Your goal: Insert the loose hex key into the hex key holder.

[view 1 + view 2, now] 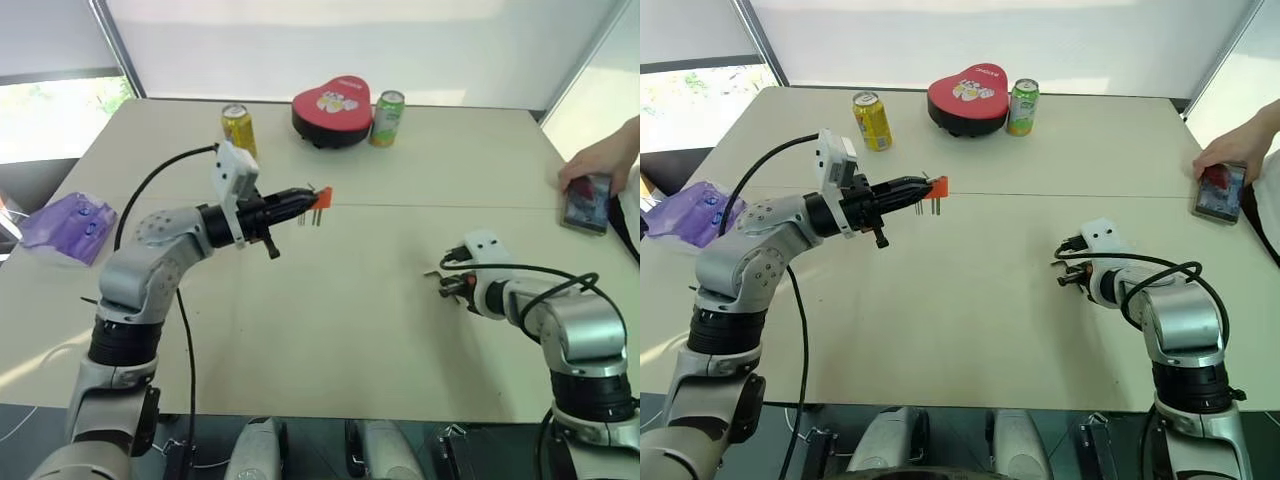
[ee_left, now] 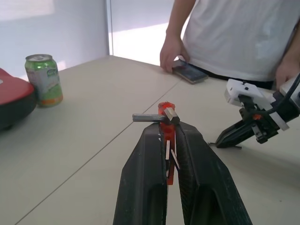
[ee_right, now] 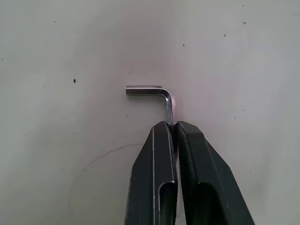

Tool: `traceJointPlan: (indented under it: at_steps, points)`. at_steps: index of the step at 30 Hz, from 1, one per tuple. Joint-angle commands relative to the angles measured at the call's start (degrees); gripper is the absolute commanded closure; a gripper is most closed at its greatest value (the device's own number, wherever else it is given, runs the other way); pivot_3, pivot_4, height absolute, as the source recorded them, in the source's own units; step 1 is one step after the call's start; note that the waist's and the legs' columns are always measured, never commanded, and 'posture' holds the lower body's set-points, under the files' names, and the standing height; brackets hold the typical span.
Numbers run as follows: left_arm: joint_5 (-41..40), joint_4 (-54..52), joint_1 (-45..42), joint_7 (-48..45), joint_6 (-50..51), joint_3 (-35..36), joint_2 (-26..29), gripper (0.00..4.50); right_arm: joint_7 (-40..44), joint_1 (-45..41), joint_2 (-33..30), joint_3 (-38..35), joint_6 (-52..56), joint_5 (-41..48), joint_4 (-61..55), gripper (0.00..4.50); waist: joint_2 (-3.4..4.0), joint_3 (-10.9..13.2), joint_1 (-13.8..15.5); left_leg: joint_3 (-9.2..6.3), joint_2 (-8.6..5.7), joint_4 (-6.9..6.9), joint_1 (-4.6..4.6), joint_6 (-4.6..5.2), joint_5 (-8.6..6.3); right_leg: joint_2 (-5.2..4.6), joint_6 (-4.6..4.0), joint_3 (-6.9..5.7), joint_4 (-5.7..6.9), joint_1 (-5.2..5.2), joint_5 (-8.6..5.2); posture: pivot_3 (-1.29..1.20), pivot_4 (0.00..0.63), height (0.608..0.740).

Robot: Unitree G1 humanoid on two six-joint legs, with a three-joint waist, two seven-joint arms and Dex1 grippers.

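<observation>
My left gripper [image 1: 308,197] is shut on the hex key holder [image 1: 320,197], a small orange-red block with short silver keys hanging from it, held level above the middle of the table. The left wrist view shows the holder [image 2: 167,140] pinched between the two black fingers. Down at the right, my right gripper [image 3: 174,125] is shut on the long leg of the loose hex key [image 3: 159,93], a grey L-shaped rod lying on the tabletop. From the head camera, that gripper [image 1: 447,285] sits low on the table with the key tip poking out to its left.
At the back stand a yellow can [image 1: 238,128], a red heart-shaped tin [image 1: 331,108] and a green can [image 1: 387,118]. A purple bag [image 1: 70,225] lies at the left edge. A person's hand holds a phone [image 1: 588,202] at the right edge.
</observation>
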Motion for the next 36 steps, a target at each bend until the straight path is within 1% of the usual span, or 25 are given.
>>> traceJointPlan:
  at_steps: [1,3,4,8,10,12,16,19,23,36]
  points:
    - [0.1,-2.1,-0.9,0.6,-1.0,0.0,-0.7,4.50,-3.8,-3.6,5.4,-4.6,-16.4,0.1,-0.8,4.48,0.03,0.0,-0.2,0.01,0.00,-0.01,0.00,0.00,0.00,0.00,0.00,0.02,0.01,-0.02,0.00,0.00,0.150,0.740]
    - [0.0,-1.8,-1.3,0.8,-0.9,-0.3,-1.4,4.50,-5.8,-6.8,8.8,-5.8,-27.1,-0.1,0.3,4.48,0.08,0.0,-0.3,0.02,0.01,-0.02,0.00,0.00,0.00,0.02,0.01,0.02,0.03,-0.06,0.00,0.00,0.150,0.740]
    - [0.1,-1.7,-1.5,0.8,-0.9,-0.4,-1.6,4.50,-6.1,-7.9,9.9,-6.0,-30.8,0.0,0.9,4.48,0.10,0.1,-0.3,0.02,0.01,-0.02,-0.01,0.00,0.00,0.02,0.02,0.02,0.04,-0.06,0.01,0.00,0.150,0.740]
    - [0.5,0.0,-3.4,0.9,-1.3,-1.4,-3.0,4.50,-6.9,-16.9,20.1,-6.8,-45.8,5.7,3.5,4.48,0.10,0.1,-0.2,0.01,0.01,-0.04,-0.03,0.00,0.00,0.02,0.03,0.01,0.04,-0.08,0.01,0.00,0.150,0.740]
    - [0.8,1.3,-4.6,0.8,-1.7,-1.7,-3.5,4.50,-6.3,-19.1,25.6,-6.4,-50.1,9.6,4.8,4.48,0.10,0.1,-0.2,-0.01,0.04,-0.06,-0.02,0.00,0.00,0.03,0.03,-0.02,0.06,-0.08,0.01,0.00,0.150,0.740]
    - [1.3,2.4,-5.7,0.9,-2.1,-2.0,-4.0,4.50,-4.9,-19.3,29.1,-4.6,-54.2,11.0,6.1,4.48,0.10,0.1,-0.1,-0.02,0.06,-0.07,-0.03,0.00,0.00,0.04,0.03,-0.03,0.06,-0.08,0.01,0.00,0.150,0.740]
    - [2.0,3.7,-7.1,0.5,-2.7,-2.2,-4.5,4.50,-3.0,-17.7,33.2,-0.2,-60.4,11.4,8.5,4.48,0.11,0.1,0.0,0.02,0.02,-0.05,-0.06,-0.01,0.00,-0.05,0.03,-0.03,0.04,-0.07,0.01,0.00,0.150,0.740]
    - [2.3,3.8,-7.1,0.4,-2.8,-1.9,-4.4,4.50,-2.8,-16.5,34.3,2.2,-63.3,10.6,9.6,4.48,0.11,0.1,-0.1,0.02,0.00,-0.04,-0.06,-0.01,0.00,-0.07,0.03,0.00,0.04,-0.07,0.01,0.00,0.150,0.740]
    - [2.4,3.3,-6.7,0.3,-2.5,-1.5,-4.0,4.50,-2.6,-15.8,34.2,3.7,-65.0,11.0,10.0,4.48,0.11,0.1,-0.1,0.00,0.03,-0.05,-0.05,-0.01,0.01,-0.03,0.03,-0.02,0.07,-0.08,0.01,0.00,0.150,0.740]
    - [3.0,5.0,-7.2,1.3,-3.1,-0.7,-3.7,4.50,-1.9,-12.2,31.4,7.2,-62.6,13.4,5.5,4.48,0.11,0.1,-0.1,0.00,0.05,-0.05,-0.04,-0.01,0.00,-0.02,0.02,-0.02,0.07,-0.08,0.01,0.00,0.150,0.740]
